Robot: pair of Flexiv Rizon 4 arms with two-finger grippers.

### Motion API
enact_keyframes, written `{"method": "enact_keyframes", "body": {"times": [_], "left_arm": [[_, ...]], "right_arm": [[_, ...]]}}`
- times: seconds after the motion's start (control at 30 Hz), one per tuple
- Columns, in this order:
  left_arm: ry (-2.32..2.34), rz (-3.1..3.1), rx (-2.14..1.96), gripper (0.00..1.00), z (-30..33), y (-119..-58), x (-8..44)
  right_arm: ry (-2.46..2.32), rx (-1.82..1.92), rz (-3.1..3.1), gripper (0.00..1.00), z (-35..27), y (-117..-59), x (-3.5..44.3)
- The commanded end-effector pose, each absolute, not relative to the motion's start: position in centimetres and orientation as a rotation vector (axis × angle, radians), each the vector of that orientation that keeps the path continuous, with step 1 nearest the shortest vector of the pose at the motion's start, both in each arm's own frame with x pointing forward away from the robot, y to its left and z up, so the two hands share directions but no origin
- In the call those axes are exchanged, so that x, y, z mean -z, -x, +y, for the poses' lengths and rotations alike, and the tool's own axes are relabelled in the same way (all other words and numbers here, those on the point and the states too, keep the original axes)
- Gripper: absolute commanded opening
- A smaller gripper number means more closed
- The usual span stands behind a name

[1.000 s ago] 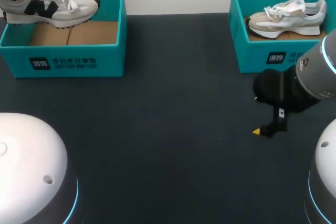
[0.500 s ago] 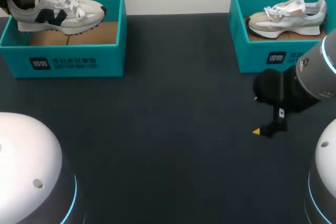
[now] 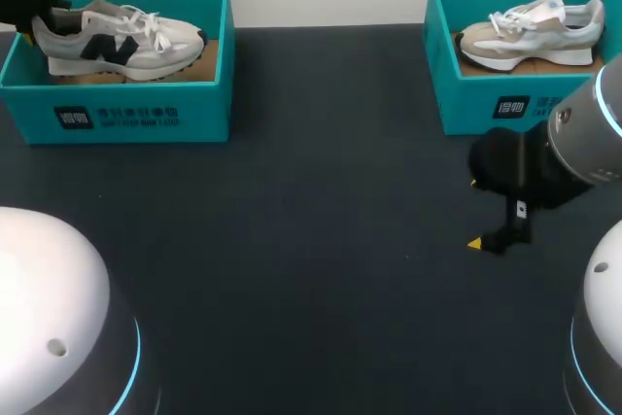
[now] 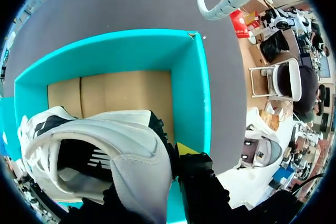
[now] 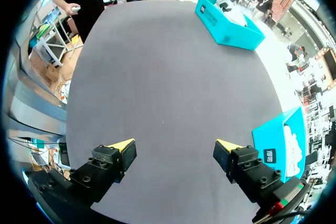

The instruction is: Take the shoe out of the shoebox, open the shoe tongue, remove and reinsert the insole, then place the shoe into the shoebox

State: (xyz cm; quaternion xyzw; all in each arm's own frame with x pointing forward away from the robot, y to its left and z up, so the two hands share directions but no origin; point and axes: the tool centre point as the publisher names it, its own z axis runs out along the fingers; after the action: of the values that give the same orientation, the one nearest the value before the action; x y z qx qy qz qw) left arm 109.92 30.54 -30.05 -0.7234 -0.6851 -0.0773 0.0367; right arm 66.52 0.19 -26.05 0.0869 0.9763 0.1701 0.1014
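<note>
the left claw (image 3: 26, 18) is pinching the heel of the white mesh sneaker with a black side mark (image 3: 121, 41). one yellow fingertip (image 4: 185, 149) lies against the outer side of the heel, and the other finger is hidden behind the shoe. the sneaker hangs at about the rim of the teal cardboard shoebox (image 3: 131, 109) directly under this claw, upright on its sole side, with its toe stretching away from the claw along the length of the box. ahead of the claw the brown cardboard floor (image 4: 126, 90) of the box shows bare past the shoe. whether the sole already touches that floor cannot be told. the laces are tied and the shoe's mouth opens up toward the claw. the right claw (image 5: 173, 153) hangs above the dark bench (image 3: 311, 240), its two yellow-tipped fingers spread wide with nothing between them. near it, off to the side of one finger, stands a second teal cardboard shoebox (image 3: 505, 109). this one holds a beige and white sneaker (image 3: 530, 31) that rests on its sole on a cardboard floor, laces on top. the first shoebox, with the held sneaker at its rim, lies well apart from the right claw, far ahead of its fingers across the bench.
</note>
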Motion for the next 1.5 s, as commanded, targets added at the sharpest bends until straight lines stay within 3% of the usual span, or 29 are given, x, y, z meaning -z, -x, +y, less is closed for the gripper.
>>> {"method": "enact_keyframes", "body": {"times": [0.03, 1.5], "left_arm": [[2.223, -2.108, 0.239, 0.00, 30.5, -109.5, 30.6], [2.169, -2.057, 0.096, 0.00, 31.6, -104.3, 38.0]], "right_arm": [[-0.257, -0.502, 2.880, 1.00, 0.2, -66.4, 26.2], [-0.257, -0.502, 2.880, 1.00, 0.2, -66.4, 26.2]]}}
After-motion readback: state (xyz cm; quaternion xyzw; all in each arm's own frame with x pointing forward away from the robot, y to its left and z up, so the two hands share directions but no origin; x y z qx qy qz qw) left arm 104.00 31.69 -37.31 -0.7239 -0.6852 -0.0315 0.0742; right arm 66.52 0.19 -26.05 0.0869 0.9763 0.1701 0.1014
